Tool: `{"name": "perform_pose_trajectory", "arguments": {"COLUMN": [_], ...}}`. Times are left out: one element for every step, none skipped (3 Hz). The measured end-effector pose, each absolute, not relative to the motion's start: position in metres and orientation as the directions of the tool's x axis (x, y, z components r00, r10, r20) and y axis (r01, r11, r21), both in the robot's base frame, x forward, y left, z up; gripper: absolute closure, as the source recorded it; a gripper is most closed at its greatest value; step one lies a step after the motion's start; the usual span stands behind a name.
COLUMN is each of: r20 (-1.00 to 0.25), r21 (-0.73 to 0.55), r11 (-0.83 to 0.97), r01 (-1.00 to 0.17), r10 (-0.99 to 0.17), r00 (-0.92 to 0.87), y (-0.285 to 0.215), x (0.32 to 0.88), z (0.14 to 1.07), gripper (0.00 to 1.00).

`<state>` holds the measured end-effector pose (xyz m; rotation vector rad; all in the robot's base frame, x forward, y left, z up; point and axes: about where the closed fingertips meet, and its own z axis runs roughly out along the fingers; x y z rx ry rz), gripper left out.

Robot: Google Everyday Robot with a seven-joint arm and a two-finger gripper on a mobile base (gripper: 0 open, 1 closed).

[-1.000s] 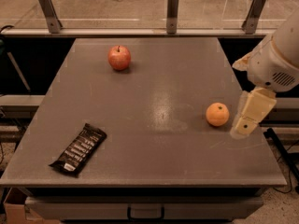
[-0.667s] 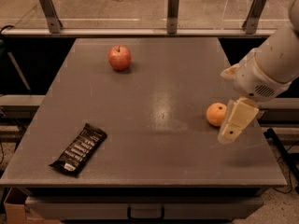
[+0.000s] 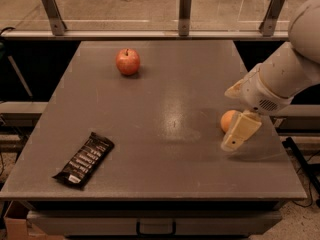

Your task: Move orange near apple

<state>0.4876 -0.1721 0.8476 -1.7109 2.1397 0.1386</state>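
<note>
The orange (image 3: pixel 227 120) sits on the grey table (image 3: pixel 150 134) at the right, partly hidden behind my gripper. The red apple (image 3: pixel 128 61) with a short dark stem stands at the far left-centre of the table, well apart from the orange. My gripper (image 3: pixel 239 132) hangs from the white arm coming in from the right. It is low over the table, just in front of and to the right of the orange, overlapping it in view.
A black snack bar wrapper (image 3: pixel 83 160) lies near the table's front left. A metal rail with upright posts (image 3: pixel 185 11) runs along the far edge. The table's right edge lies just beyond the gripper.
The arm has swung left and down. The gripper has moved from right of the orange to partly in front of it. The orange and apple have not moved.
</note>
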Motion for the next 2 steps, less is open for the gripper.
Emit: {"name": "perform_pose_trajectory", "arguments": {"r20": [-0.383,-0.400], "r21": [-0.167,-0.183], "r11": [0.246,0.230], "r01": [-0.955,-0.956], "r10": [-0.909,-0.905], "r00": [-0.167,-0.141], "y": [-0.169,-0.162], "x": [0.491,0.494], "z": [0.850,0.864], "gripper": [0.41,0.64]}}
